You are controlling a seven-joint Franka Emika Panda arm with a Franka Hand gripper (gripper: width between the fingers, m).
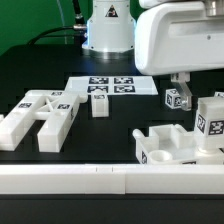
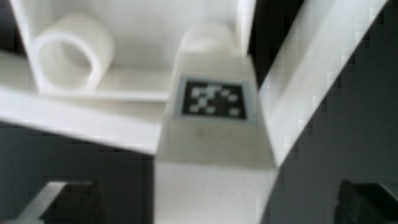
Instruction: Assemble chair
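Note:
The chair lies in loose glossy white parts. An H-shaped frame (image 1: 40,118) lies flat at the exterior view's left, with a short block (image 1: 99,103) beside it. At the right, a notched block (image 1: 165,148) carries an upright tagged bar (image 1: 210,120). My gripper (image 1: 180,82) hangs under the big white arm, just over a small tagged bar (image 1: 178,98). In the wrist view a tagged white bar (image 2: 214,110) runs between my dark fingers (image 2: 50,205), with a gap on each side. The jaws stand open and grip nothing. Behind it shows a white part with a rounded hole (image 2: 71,60).
The marker board (image 1: 110,86) lies flat at the back middle, in front of the arm's base (image 1: 105,35). A long white rail (image 1: 100,180) runs across the front edge. The tabletop is black.

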